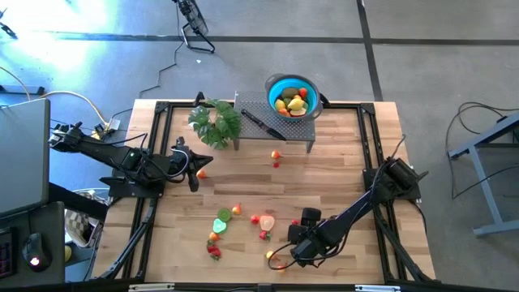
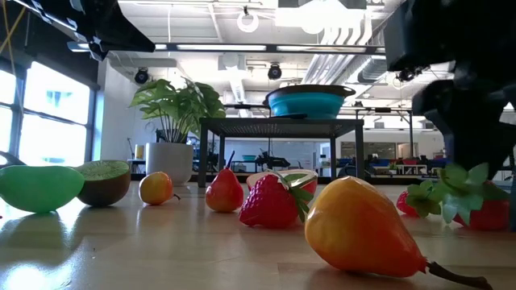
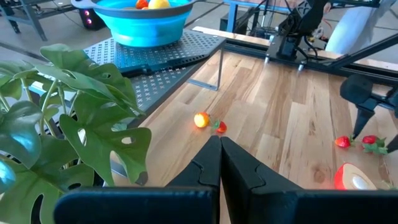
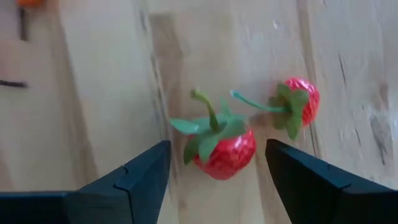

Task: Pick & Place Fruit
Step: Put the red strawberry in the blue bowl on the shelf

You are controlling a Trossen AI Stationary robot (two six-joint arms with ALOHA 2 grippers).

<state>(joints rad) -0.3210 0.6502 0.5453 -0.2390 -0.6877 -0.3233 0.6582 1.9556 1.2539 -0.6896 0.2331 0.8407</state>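
Red strawberry (image 4: 225,151) sits between the spread fingers of my right gripper (image 4: 217,180), which I hold low over the table's near edge, far from the blue bowl (image 1: 280,85); the jaws stand wide on either side of it and do not yet touch it, so by my reading nothing is gripped. A second strawberry (image 4: 300,99) lies just beside the first, outside the jaws. In the high view an orange-yellow pear-shaped fruit (image 1: 276,258) rests just beside this gripper, on the side away from the bowl.

My left gripper (image 3: 219,163) waits with its fingers pressed together, empty, next to the leafy plant (image 1: 216,122) that stands by the metal rack (image 1: 276,130) carrying the bowl.

Progress, as I judge it: the bowl already holds several fruits, yellow, red and green ones showing, too crowded for me to count. Most of the fruit remains on the wooden table (image 1: 340,170). Left to move: two small pieces (image 1: 276,156) near the rack, one orange piece (image 1: 200,173) by the left gripper, and a loose cluster (image 1: 235,219) of roughly eight to ten, well apart from the bowl, including a green half-shell, a kiwi half and several strawberries. A black-handled knife (image 1: 261,123) lies on the rack.
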